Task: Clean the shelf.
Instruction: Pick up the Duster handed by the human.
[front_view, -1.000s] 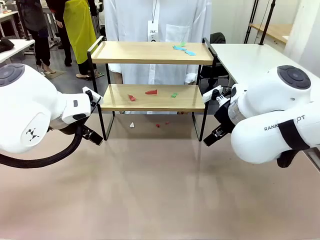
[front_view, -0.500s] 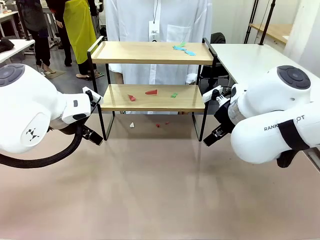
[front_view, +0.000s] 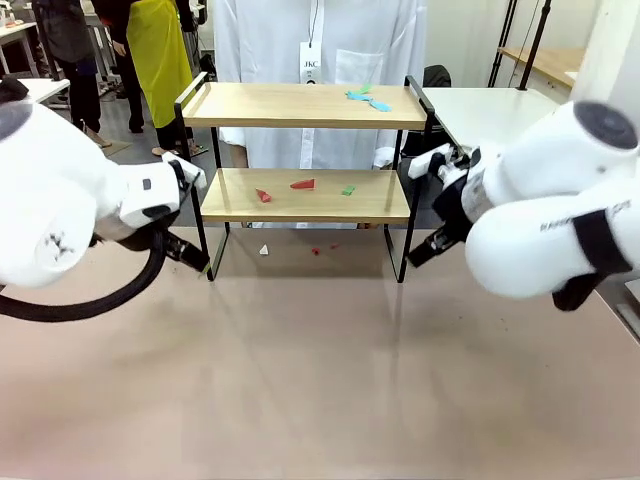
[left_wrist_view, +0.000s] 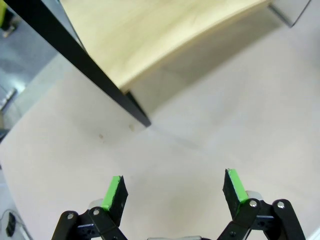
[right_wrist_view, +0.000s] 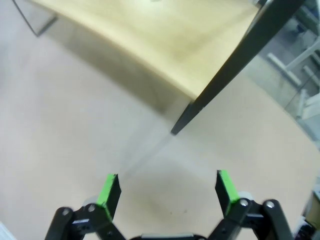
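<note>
1. Front view: the shelf (front_view: 270, 105) is seen standing on the far part of the table (front_view: 320, 380), between the left arm (front_view: 50, 210) and the right arm (front_view: 550, 220). Each arm's black wrist end is held low, just beside a front leg of the shelf, on the outer side.
2. Front view: blue scraps (front_view: 368, 99) are seen on the upper board, and red scraps (front_view: 302, 184) and a green scrap (front_view: 348, 189) on the lower one. A few small bits (front_view: 264, 250) lie on the table beneath. A person (front_view: 320, 40) in a white coat stands right behind the shelf.
3. Left wrist view: the left gripper (left_wrist_view: 175, 187) is shown with its jaws spread wide and nothing between the green pads (left_wrist_view: 116, 192). A black leg (left_wrist_view: 100, 80) of the shelf runs down from the upper left to its foot on the table. The foot is ahead of the gripper and apart from it. The lower board (left_wrist_view: 150, 40) is seen above.
4. Right wrist view: the right gripper (right_wrist_view: 167, 187) is likewise spread wide and empty. A black leg (right_wrist_view: 230, 70) slants down from the upper right to the table, ahead of the pads and untouched. The picture is blurred.
5. The scraps and both boards are given by the front view, the gap between the pads by the wrist views.
</note>
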